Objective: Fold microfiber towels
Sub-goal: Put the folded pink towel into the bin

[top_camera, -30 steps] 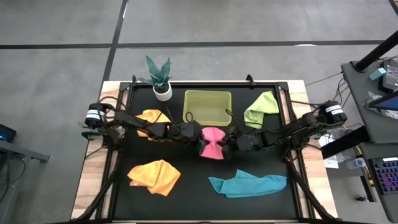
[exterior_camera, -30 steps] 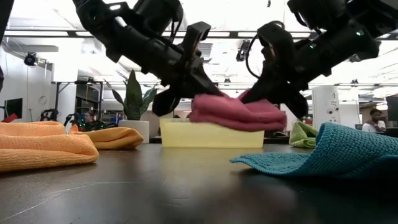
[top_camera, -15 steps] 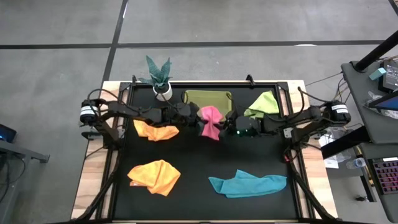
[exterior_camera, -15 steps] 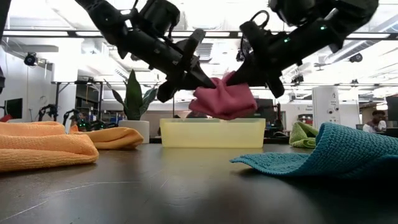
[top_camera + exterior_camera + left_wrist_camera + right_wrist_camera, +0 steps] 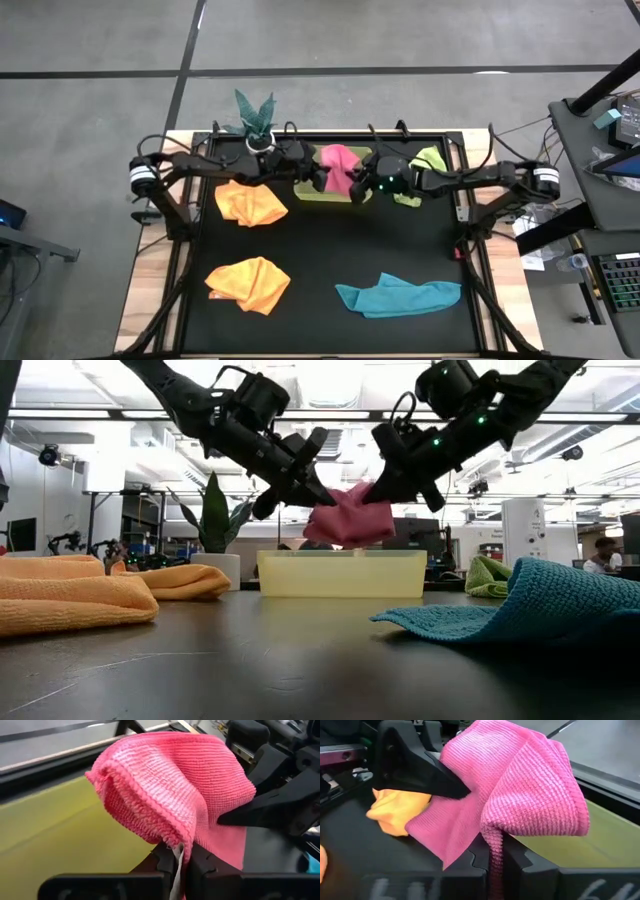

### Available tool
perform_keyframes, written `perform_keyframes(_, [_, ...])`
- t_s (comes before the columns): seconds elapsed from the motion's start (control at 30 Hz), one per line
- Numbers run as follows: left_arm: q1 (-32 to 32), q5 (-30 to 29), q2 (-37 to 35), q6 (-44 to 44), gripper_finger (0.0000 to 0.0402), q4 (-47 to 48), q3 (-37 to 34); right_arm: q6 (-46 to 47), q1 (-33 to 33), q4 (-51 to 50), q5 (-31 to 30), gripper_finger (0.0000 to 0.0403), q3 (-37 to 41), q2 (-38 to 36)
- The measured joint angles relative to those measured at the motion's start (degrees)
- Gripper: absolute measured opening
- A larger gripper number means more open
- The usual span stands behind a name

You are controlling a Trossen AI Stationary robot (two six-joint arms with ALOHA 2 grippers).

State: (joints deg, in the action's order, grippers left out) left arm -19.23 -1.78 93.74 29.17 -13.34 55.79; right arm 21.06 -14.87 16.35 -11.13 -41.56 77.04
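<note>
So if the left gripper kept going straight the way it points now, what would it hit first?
Probably the right gripper: the left gripper faces it across the pink towel they both clamp, above the bin. Depth is hard to judge.

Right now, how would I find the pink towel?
Look above the translucent yellow-green rectangular bin at the back of the table. The soft pink microfiber towel hangs there, pinched by the left gripper and right gripper. It's the only towel in the air.

A towel hangs above the bin, between both hands.
</note>
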Motion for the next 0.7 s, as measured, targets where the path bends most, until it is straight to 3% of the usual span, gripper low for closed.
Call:
perform_keyframes(0.23, [-1.9, -0.1, 1.9, 0.3, 0.0, 0.0, 0.0, -0.9, -4.6, 0.2, 3.6, 0.0012, -0.8, 3.7])
perform_keyframes(0.7, [-2.6, -3.3, 6.9, 0.5, 0.0, -1.9, 0.2, -3.2, -5.4, -1.4, 3.6, 0.0012, -6.0, 11.5])
